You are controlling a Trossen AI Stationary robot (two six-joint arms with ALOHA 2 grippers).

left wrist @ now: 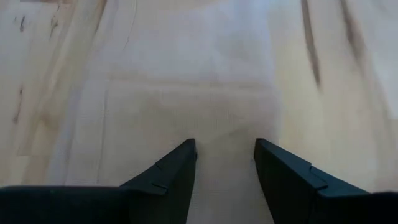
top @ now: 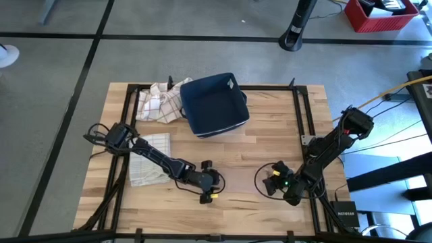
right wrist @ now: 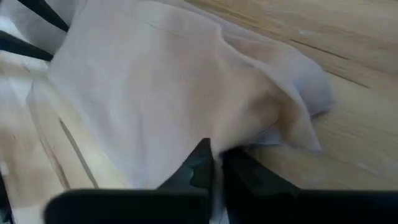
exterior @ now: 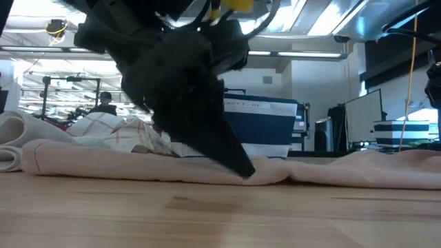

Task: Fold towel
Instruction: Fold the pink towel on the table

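A pale cream towel lies spread on the wooden table; it also fills the left wrist view and the right wrist view. My right gripper, near the table's front right, is shut on the towel. My left gripper stands open over the flat cloth near the front middle. In the low view its dark fingertip reaches down to the towel's top. My right gripper pinches a thin edge of the towel between its two fingers, slanting down from above. The cloth just beyond the fingers rises in a loose bunched fold; the rest lies slack on the table. Whether my left gripper touches the towel, I cannot tell.
A dark blue bin stands at the far middle. Left of it lies a crumpled heap of checked cloth. A folded towel lies on the left, partly under my left arm. Black frame rails edge the table.
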